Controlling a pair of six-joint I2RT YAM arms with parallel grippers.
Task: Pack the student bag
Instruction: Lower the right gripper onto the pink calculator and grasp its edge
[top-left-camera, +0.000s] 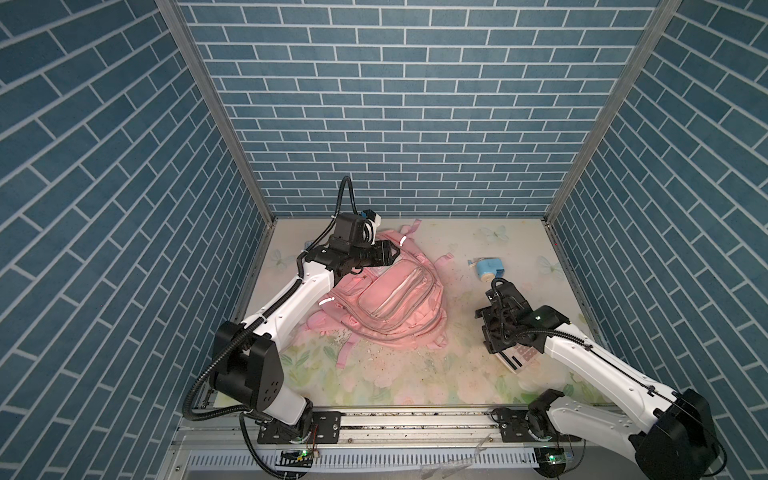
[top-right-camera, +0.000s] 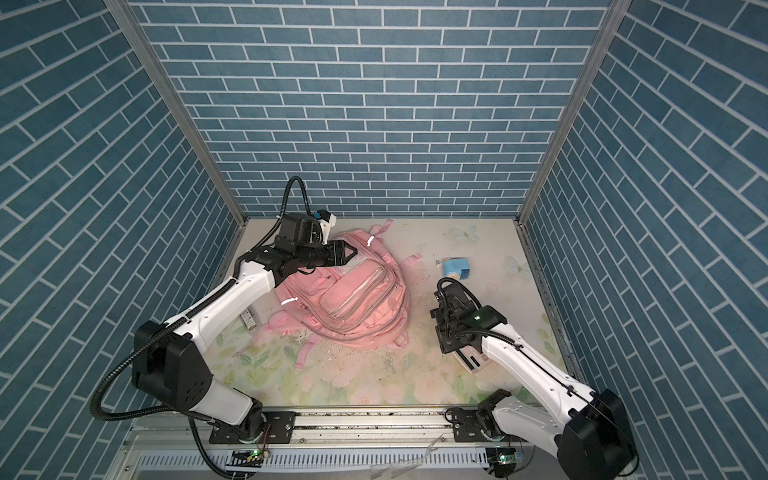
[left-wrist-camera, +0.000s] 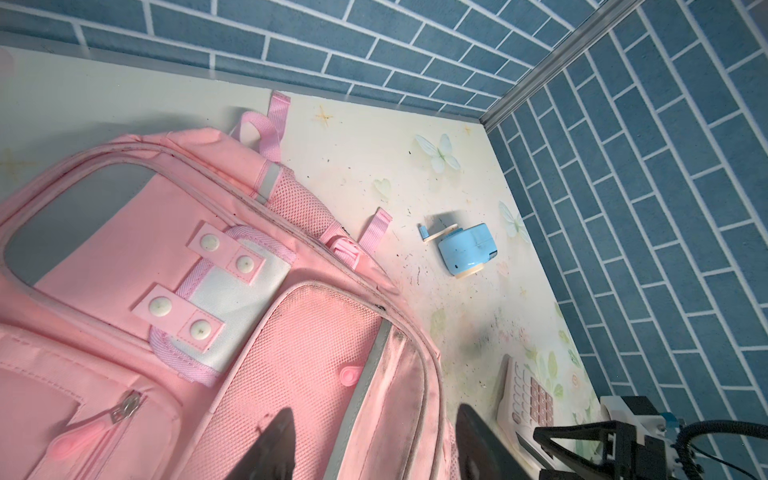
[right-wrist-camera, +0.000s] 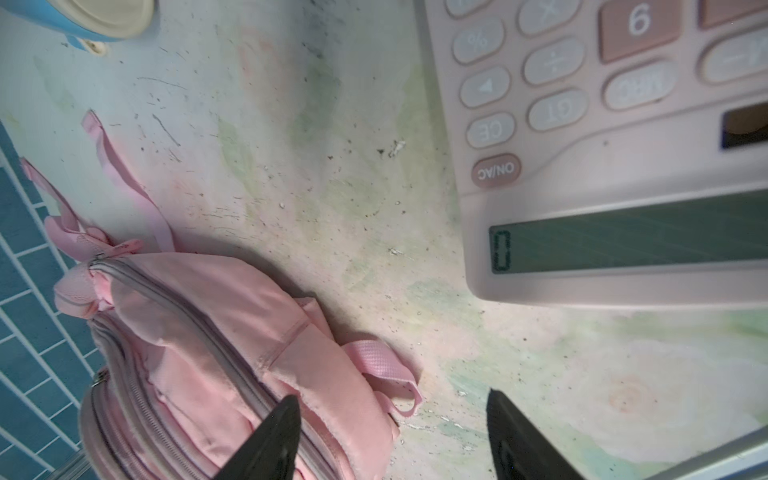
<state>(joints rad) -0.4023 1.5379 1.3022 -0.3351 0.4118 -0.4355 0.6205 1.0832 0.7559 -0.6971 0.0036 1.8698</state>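
The student bag (top-left-camera: 395, 307) lies flat, front up, near the middle of the table (top-left-camera: 415, 382), a little toward 10 o'clock. Its carry loop points to about 12 o'clock and its loose straps trail toward 7 o'clock. All the zips that show on it are closed. The left gripper (top-left-camera: 395, 254) hangs over the bag's upper end, at about 11 o'clock of the bag. Its jaws stand well apart with nothing between them, and pink mesh and fabric show beneath in the left wrist view. The fingertips do not touch the cloth. The right gripper (right-wrist-camera: 393, 397) is at about 3 o'clock of the bag, apart from it. It is tilted down toward the table, jaws spread wide and empty, with tabletop and the bag's edge and a strap showing between the fingers (right-wrist-camera: 274, 436). A pink calculator (top-left-camera: 525, 357) lies at 4 o'clock on the table, partly under the right arm, and its display shows a zero. A small blue pencil sharpener (top-left-camera: 486, 268) stands at 2 o'clock, well apart from the bag.
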